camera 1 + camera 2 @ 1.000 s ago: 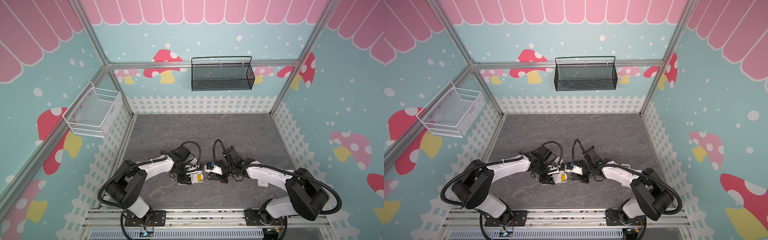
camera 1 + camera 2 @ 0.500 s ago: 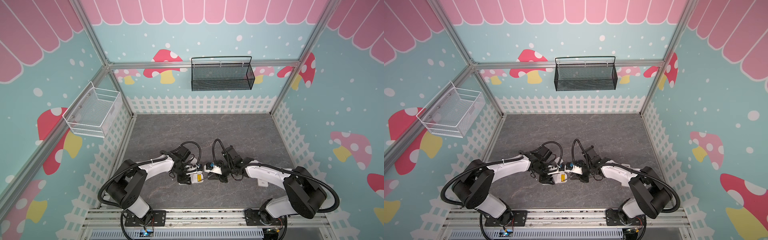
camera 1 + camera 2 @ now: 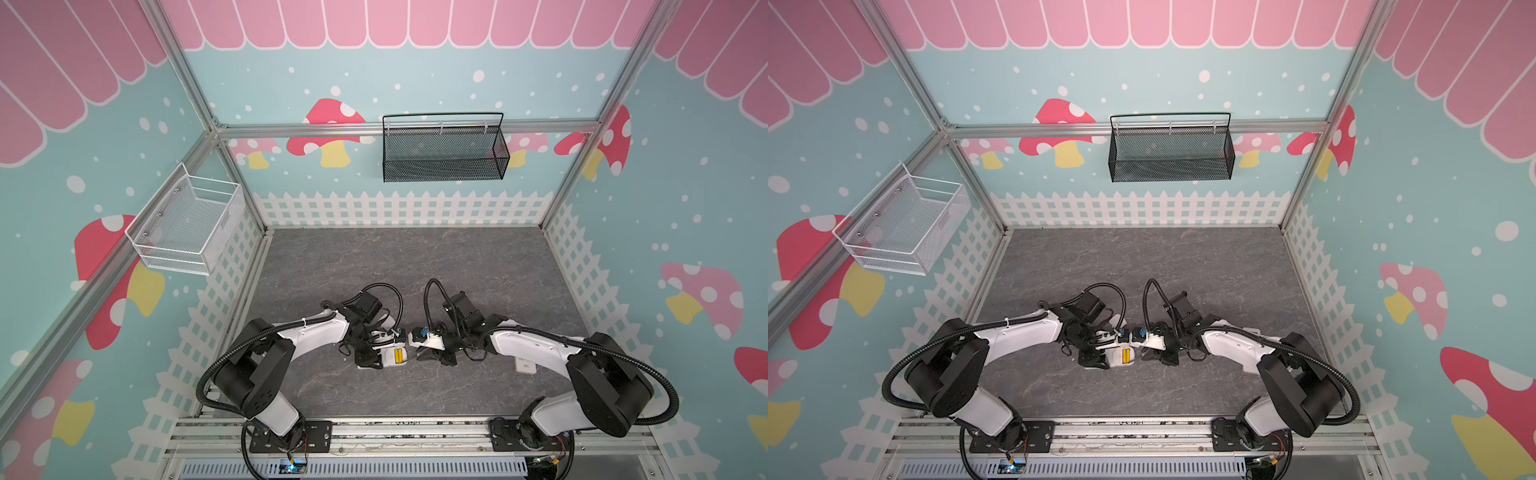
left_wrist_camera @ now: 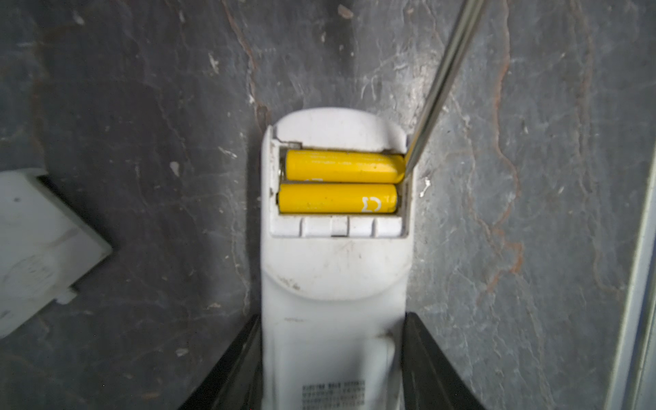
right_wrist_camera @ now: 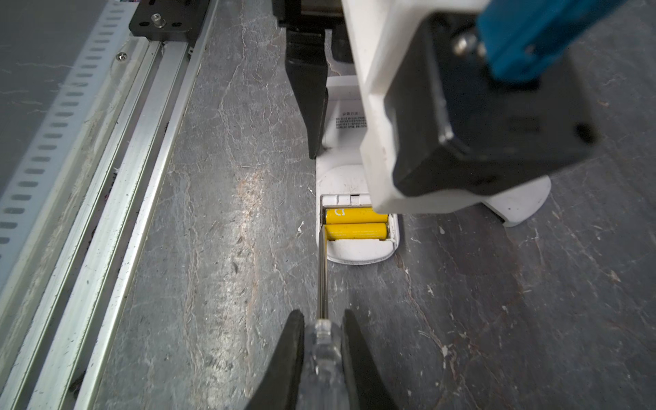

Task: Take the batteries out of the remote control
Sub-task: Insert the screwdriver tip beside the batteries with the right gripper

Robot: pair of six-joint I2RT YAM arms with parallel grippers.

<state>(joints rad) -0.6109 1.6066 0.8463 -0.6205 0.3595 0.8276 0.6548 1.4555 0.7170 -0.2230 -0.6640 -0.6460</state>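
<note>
Grey slate worktop (image 3: pixel 374 257) in the mushroom-papered booth: cover off, both batteries not yet out.

My left fingers (image 4: pixel 230 372) clamp the white remote control (image 4: pixel 333 284), which lies back side up on the worktop. My right fingers (image 5: pixel 287 355) are closed on the clear handle of the screwdriver (image 5: pixel 322 277). Its tip sits at the end of one of the two yellow batteries (image 4: pixel 340 167), against the bay wall. Both lie side by side in the open bay. The pale slab (image 4: pixel 42 248) lying apart is probably the removed cover, though it is blurred. I judge the prying barely begun, with both batteries left to lift out.
</note>
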